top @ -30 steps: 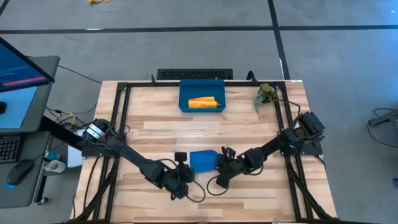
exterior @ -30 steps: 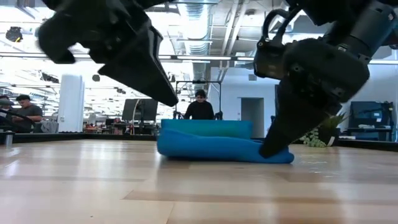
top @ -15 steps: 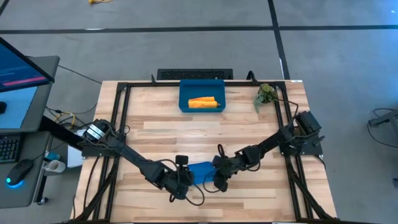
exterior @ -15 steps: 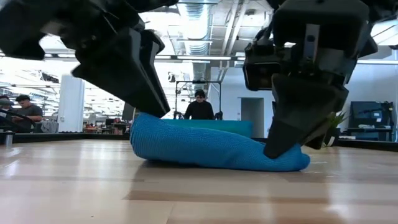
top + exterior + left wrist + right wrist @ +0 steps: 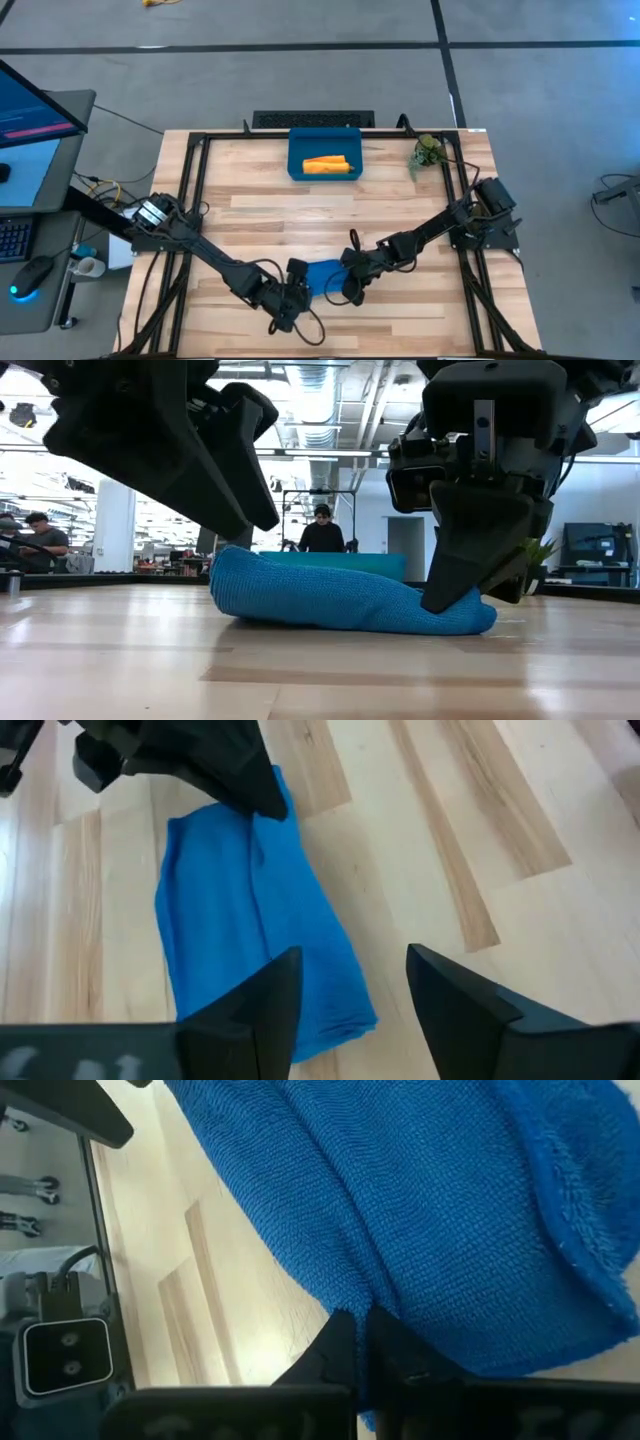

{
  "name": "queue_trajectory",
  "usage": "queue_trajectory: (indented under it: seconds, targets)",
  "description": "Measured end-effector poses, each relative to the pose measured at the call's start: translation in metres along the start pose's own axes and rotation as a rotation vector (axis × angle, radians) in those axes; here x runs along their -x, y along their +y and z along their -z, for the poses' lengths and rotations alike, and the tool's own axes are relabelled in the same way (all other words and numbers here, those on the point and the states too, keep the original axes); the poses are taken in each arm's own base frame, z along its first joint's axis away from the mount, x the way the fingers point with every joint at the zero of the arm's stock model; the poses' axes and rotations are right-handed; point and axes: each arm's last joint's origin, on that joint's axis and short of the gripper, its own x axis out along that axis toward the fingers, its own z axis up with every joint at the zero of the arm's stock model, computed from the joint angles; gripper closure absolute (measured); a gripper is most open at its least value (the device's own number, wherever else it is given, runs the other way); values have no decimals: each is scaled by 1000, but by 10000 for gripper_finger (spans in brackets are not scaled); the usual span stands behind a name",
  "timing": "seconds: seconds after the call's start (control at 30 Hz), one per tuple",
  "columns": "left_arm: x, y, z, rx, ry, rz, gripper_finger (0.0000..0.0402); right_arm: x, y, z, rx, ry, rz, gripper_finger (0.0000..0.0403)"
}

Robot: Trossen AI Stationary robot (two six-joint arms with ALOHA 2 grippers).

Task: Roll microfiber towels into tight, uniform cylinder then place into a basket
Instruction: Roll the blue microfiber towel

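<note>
High view shows the blue towel point(image 5: 322, 274) lying folded on the tabletop point(image 5: 400, 210) between both hands; left hand point(image 5: 345, 985) spread open beside it, right hand point(image 5: 362, 1342) apparently pinching its edge.

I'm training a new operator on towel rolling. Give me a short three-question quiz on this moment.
1. True or false: the orange towel already lies in the basket.
2. Which gripper is pinched shut on the blue towel?
A. the left gripper
B. the right gripper
C. neither
3. Fill in: the blue towel lies on the ___, not in the basket.

Key
1. True. It is inside the basket at the far edge.
2. B. Its fingers are together at one end of the blue towel; the left gripper stands open over the other end, gripping nothing.
3. table.
</note>
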Motion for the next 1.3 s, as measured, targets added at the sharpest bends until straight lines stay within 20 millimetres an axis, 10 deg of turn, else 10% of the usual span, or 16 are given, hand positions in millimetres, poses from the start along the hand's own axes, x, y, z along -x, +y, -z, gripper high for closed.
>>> queue_trajectory:
  seconds: [0.53, 0.9, 1.3]
  targets:
    - [-29, 5, 17, 73, 107, -65, 239, 0, 1, -1, 2, 14, -27, 377]
    - [-37, 19, 14, 241, 154, 160, 391, 0, 5, 6, -53, 218, -174, 374]
    - [-34, 20, 12, 227, 164, 233, 400, 1, 6, 6, -97, 229, -179, 376]
